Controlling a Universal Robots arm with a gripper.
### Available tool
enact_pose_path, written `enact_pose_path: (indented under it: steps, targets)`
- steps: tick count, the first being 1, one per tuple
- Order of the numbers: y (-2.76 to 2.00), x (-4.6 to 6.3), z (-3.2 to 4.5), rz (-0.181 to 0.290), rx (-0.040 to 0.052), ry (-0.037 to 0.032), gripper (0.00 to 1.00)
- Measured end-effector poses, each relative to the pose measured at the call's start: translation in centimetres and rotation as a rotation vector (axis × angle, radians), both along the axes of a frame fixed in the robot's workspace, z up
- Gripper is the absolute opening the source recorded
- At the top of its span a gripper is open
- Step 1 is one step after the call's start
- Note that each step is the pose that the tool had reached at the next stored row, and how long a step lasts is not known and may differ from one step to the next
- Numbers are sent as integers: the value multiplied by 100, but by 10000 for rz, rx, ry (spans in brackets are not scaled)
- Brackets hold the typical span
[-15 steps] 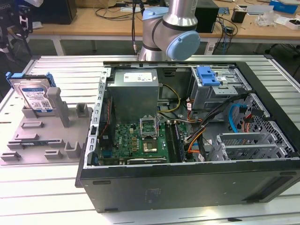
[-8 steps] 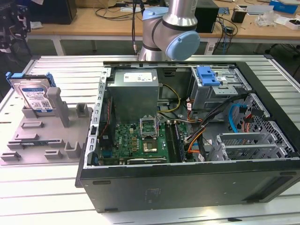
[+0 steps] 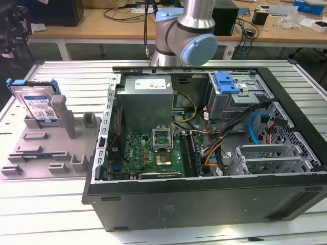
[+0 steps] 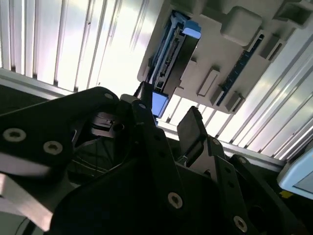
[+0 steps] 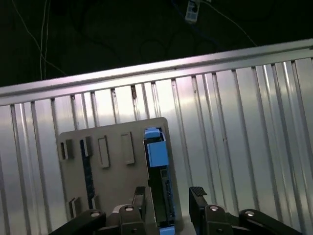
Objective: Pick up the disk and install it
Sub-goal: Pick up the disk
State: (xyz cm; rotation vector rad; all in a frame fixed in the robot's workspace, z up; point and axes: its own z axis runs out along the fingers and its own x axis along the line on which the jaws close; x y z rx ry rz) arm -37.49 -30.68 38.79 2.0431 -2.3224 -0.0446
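The disk (image 3: 38, 104) is a silver drive with a white-and-blue label in a blue carrier frame. It stands on edge in a grey holder (image 3: 46, 148) on the exterior view's left, beside the open computer case (image 3: 204, 153). In both wrist views my gripper (image 5: 168, 198) (image 4: 168, 128) hangs well above the holder, open, with nothing between its black fingers (image 5: 198, 196). In the first wrist view the disk (image 5: 159, 176) appears edge-on, lined up with the gap between them. The disk (image 4: 168, 58) also shows edge-on in the second wrist view.
A blue plastic bracket (image 3: 227, 81) sits atop the metal drive cage (image 3: 240, 94) at the case's far right corner. Cables, a motherboard (image 3: 148, 153) and a power supply (image 3: 148, 97) fill the case. The ribbed metal table (image 3: 61, 71) ends in an edge just beyond the holder (image 5: 112, 147).
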Motion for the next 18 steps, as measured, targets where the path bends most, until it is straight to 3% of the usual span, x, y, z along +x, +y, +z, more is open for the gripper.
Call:
enact_pose_path:
  steps: [4, 10, 14, 18]
  targets:
    - [4, -1, -6, 575, -1, -15, 48]
    - [7, -14, -17, 857, -5, -183, 48]
    - [7, -15, -16, 876, -6, -184, 48]
    - [7, -96, -20, 868, -6, -204, 48]
